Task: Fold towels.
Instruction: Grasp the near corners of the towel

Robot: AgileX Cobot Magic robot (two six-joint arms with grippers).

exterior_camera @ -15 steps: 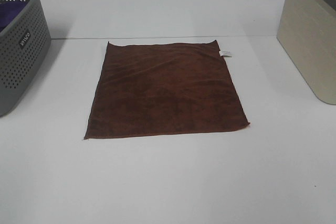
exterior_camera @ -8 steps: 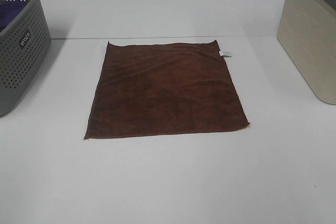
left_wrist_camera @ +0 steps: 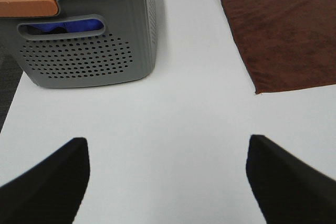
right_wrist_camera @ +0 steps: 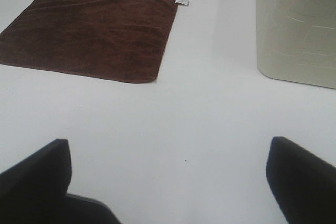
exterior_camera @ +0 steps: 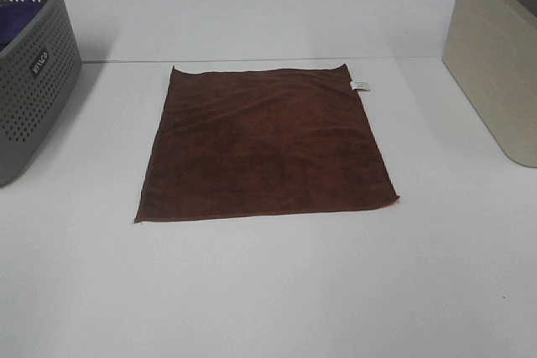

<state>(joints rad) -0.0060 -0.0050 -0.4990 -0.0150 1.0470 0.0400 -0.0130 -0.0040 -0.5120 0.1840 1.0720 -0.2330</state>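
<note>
A dark reddish-brown towel [exterior_camera: 264, 144] lies flat and spread out in the middle of the white table, with a small white tag [exterior_camera: 360, 85] at its far right corner. Both wrist views catch part of the towel [left_wrist_camera: 286, 32] [right_wrist_camera: 89, 27]. My left gripper [left_wrist_camera: 168, 174] hovers open over bare table, short of the towel's near left corner, nothing between its fingers. My right gripper [right_wrist_camera: 168, 174] is open too, over bare table short of the towel's near right corner. Neither gripper shows in the exterior high view.
A grey perforated basket [exterior_camera: 29, 73] with blue and purple cloth inside stands at the left edge; it also fills part of the left wrist view [left_wrist_camera: 86, 40]. A beige bin [exterior_camera: 495, 56] stands at the right [right_wrist_camera: 296, 30].
</note>
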